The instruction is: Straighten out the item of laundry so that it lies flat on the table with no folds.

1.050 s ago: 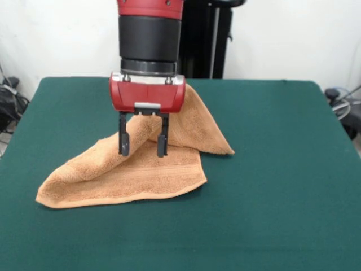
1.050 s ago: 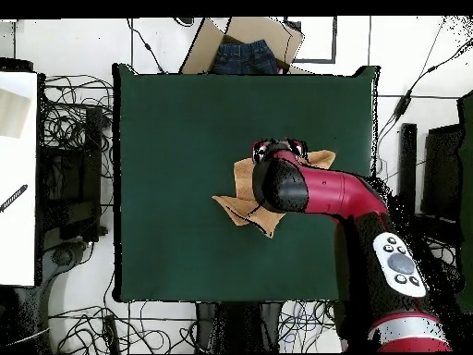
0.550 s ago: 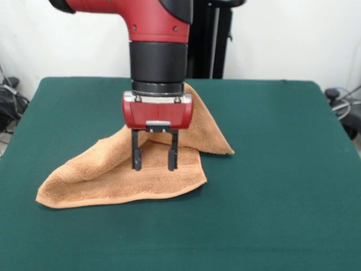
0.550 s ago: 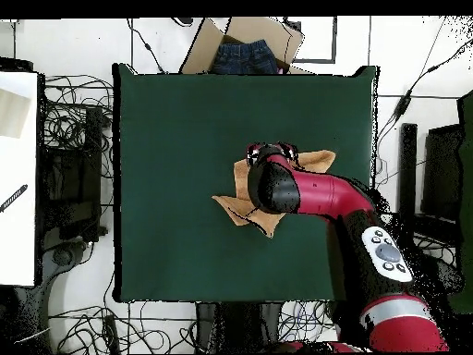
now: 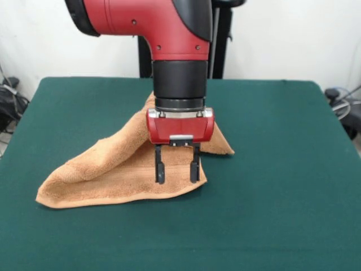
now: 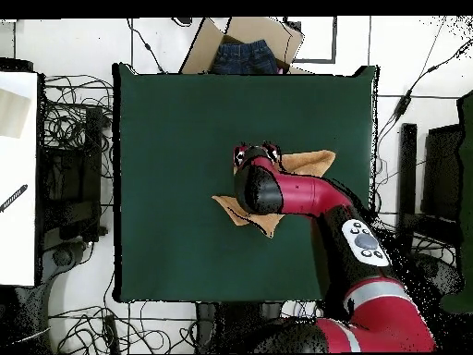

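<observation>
My pincer hangs spread and empty over the towel, tips well above it. The towel sits near the middle of the table, folded over itself, a flap humped up behind my wrist. It looks soft, light and limp, so it should drape and drag rather than slide stiffly; I judge a corner or hem gives the best hold. In the front view its long axis runs from 8 o'clock to 2 o'clock.

Tan-orange terry towel lies folded, rumpled, mid-table on dark green table, one fold raised.
</observation>
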